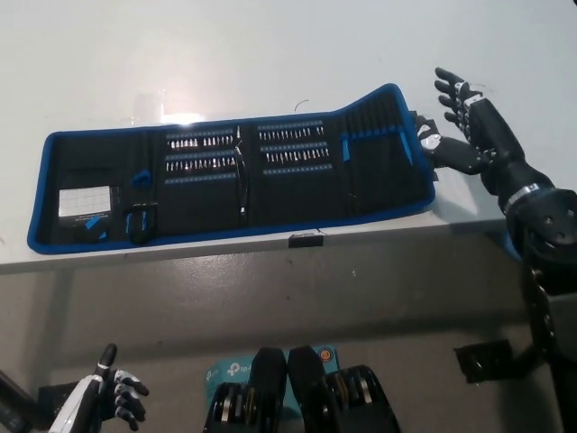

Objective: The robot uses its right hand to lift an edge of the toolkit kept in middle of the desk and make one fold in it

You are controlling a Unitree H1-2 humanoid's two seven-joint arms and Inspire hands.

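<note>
Toolkit work is only just beginning: the long black fabric toolkit with blue trim (236,177) is lying spread flat across the middle of the white bench (270,54), rows of small bits showing in its pockets, and no fold is showing anywhere along it. Its right end is curling up slightly. The black right hand (457,126) is hovering just beside that raised end with fingers spread wide, holding nothing. The white left hand (110,400) is hanging low at the picture's lower left, well clear of the bench, fingers apart and empty. Gripping the edge, lifting it and laying it over are all left to do.
</note>
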